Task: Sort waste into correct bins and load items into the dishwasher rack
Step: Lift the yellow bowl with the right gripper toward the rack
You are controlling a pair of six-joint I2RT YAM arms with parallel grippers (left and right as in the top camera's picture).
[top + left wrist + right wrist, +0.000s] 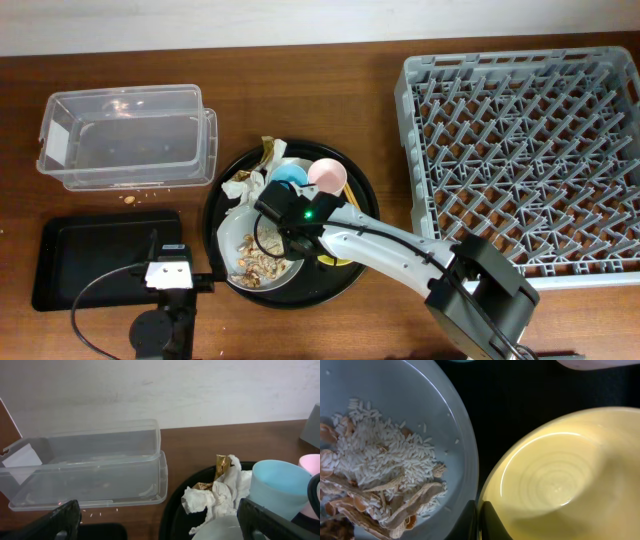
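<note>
Right tool: closed, pinching the bowl rim, one finger inside, one outside.
Bowl: yellow, on the round tray, just beside the plate.
Plate: carries the scraps, left of that tool.
Left tool: wide open, holding nothing.
Ahead of it: napkins, blue cup, tub.
Writing: white label on the tub, unreadable.
Rack: far right on the table.

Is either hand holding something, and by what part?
The right hand pinches the yellow bowl by its rim, beside the grey plate. The left hand is open and empty.
</note>
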